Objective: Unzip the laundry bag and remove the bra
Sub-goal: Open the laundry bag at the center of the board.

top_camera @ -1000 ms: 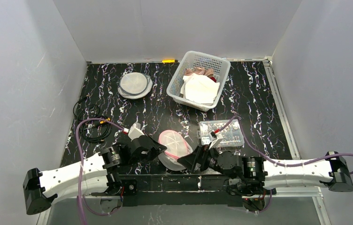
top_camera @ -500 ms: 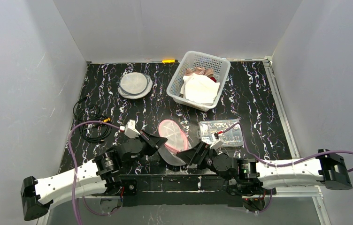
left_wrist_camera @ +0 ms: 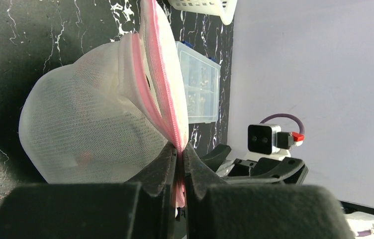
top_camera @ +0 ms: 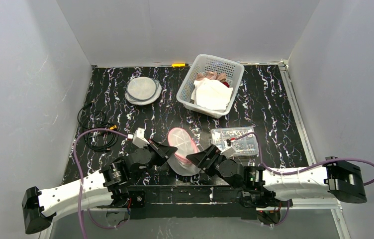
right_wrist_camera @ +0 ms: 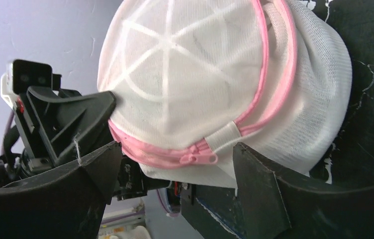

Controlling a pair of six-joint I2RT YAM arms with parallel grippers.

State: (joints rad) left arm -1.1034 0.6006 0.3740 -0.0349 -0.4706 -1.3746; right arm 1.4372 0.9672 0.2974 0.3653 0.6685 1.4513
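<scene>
— Where's the laundry bag (top_camera: 183, 151)?

— Lower middle of the top view, propped up off the surface (top_camera: 274, 99) btwn my two claws. The flat pink-rimmed lid faces the upper part of the frame, w/ the white mesh dome under it.

— Left claw (top_camera: 171, 151)?

— Pinched tight on the bag's pink zip band (left_wrist_camera: 162, 94). In the left wrist view the band runs up from my closed fingertips to the top edge of the frame.

— Right claw (top_camera: 194, 159)?

— Spread wide, gripping nothing. In the right wrist view the zipper pull (right_wrist_camera: 198, 158) sits in the gap btwn my fingers (right_wrist_camera: 100, 164), near the bottom rim of the lid. Can't tell if either finger touches the mesh.

— Bra?

— Can't make it out thru the mesh.

— Room around it?

— Tight on the right: the clear box (top_camera: 234, 141) is just beside the bag. Toward the bottom of the frame the bag's lower edge is near the surface's near edge and my arm bases. The basket (top_camera: 187, 94) is well apart at upper center, w/ bare surface btwn. The cable coil (top_camera: 98, 127) is well apart at mid left.
</scene>
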